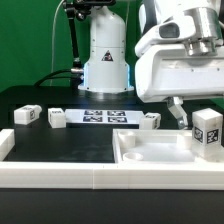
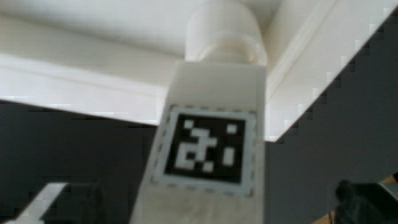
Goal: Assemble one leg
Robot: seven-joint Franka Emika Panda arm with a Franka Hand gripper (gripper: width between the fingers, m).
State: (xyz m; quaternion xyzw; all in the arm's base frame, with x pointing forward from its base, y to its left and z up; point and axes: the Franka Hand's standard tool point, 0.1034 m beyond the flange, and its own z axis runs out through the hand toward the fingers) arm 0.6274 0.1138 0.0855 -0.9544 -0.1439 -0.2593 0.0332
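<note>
A leg [image 1: 208, 133] stands upright in the corner of the large white tray-like piece [image 1: 150, 150], at about four o'clock in the exterior view, its black-and-white tag facing the camera. The gripper [image 1: 180, 112] hangs just beside and above that leg, toward its ten o'clock, with its jaws spread wide and the leg between them; one finger [image 1: 177, 112] slants down near the leg's upper edge without clearly touching it. In the wrist view the leg [image 2: 210, 140] fills the middle of the frame, tag up, its round peg meeting the white tray wall [image 2: 107, 60]. On the black counter [image 1: 60, 140] lie three more legs: at nine o'clock [image 1: 26, 116], beside it [image 1: 56, 118], and near centre [image 1: 150, 120]. The marker board [image 1: 104, 117] lies flat between them, before the robot base [image 1: 105, 55].
</note>
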